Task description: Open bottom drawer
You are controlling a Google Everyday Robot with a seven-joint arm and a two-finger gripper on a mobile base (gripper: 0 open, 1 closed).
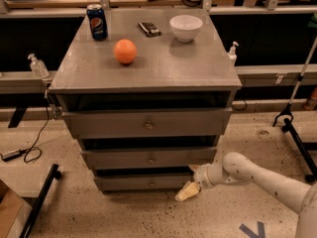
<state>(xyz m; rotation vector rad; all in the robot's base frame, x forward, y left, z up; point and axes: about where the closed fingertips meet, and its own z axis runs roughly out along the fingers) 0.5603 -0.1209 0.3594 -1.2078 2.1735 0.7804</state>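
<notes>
The bottom drawer (133, 182) is the lowest and narrowest of the three grey fronts. It looks shut or nearly so, its face set back under the middle drawer (119, 158). Its small knob (151, 184) sits at the centre of the front, level with the gripper (190, 184) and well off to one side of it. The gripper is low, just above the floor (148, 212), at the end corner of that front, touching it or just beside it. It is open, and it has hold of nothing.

To do this step well, the grasp should probably be on the knob or firmly around the drawer's end edge. A loose contact at the corner would likely slip or skew the drawer on its runners. The pull should run straight out, level with the floor, staying below the middle drawer. High above the gripper, on the tabletop (163, 68), the orange (125, 51) could roll if the cabinet is jerked, so a smooth draw seems wise.
</notes>
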